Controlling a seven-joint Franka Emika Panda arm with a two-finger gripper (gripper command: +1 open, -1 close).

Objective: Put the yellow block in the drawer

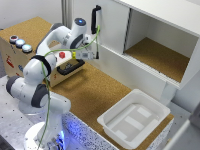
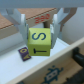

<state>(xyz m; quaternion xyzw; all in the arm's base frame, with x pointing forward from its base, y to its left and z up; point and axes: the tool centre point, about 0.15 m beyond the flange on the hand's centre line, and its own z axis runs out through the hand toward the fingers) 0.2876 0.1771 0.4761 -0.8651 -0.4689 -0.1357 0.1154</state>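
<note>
In the wrist view my gripper is shut on the yellow block, which shows black letters on its faces. The block hangs between the two fingers just above a pale flat surface with a wooden edge beside it. A small dark block lies on that surface next to the yellow one. In the exterior view the gripper is over the drawer, which has a black bar handle and is set in the light-wood box. The yellow block is hard to make out there.
Round buttons sit on top of the wood box, and a red piece sits near the gripper. A white cabinet with a vertical black handle stands behind. A white plastic tub sits on the cork tabletop at the exterior view's right.
</note>
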